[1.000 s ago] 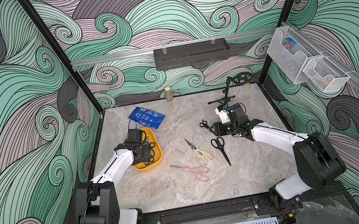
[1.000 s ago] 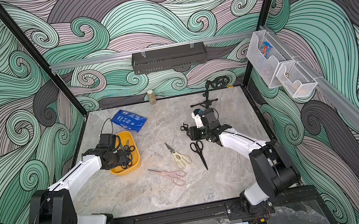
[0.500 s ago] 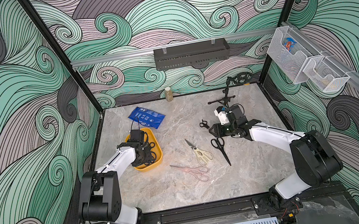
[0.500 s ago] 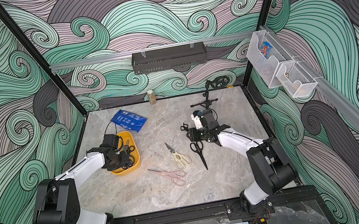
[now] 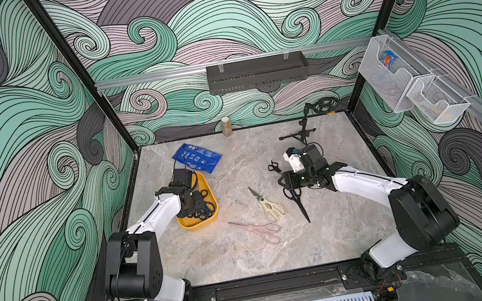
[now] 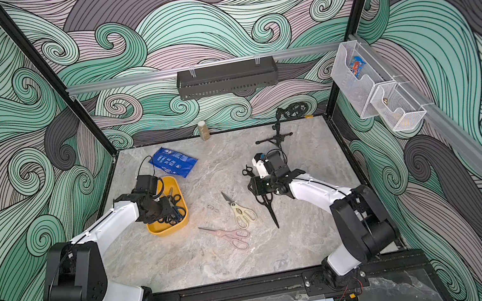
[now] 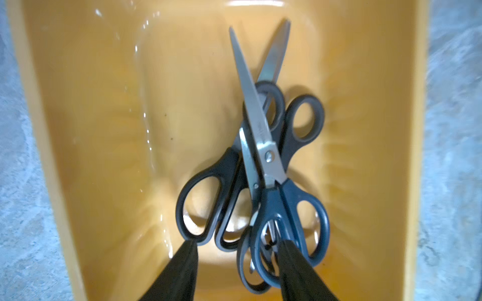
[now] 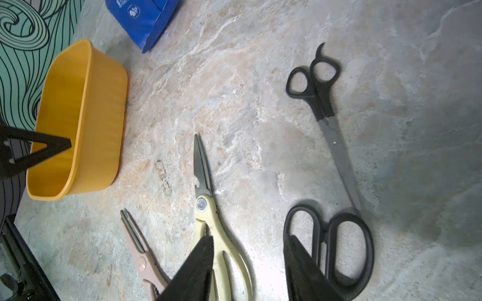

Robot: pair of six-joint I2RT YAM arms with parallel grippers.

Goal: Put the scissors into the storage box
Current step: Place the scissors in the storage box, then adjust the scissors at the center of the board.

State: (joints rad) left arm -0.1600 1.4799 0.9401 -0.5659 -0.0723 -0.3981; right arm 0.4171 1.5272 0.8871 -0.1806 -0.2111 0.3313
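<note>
Several scissors (image 7: 224,166), a blue-handled pair (image 7: 268,156) uppermost, are piled in the mustard-yellow storage box (image 7: 86,130), above which the left gripper (image 7: 238,250) is held with jaws spread apart and empty. 4 more pairs, cream kitchen shears (image 8: 208,216) among them, are scattered on the worktop (image 8: 260,104) by the right gripper (image 8: 249,242), whose jaws are likewise parted around nothing.

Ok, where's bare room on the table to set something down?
Bare: the front strip between the pink scissors and the rail; back, between blue pouch and tripod. Crowded: middle, around cream shears and long black scissors.
</note>
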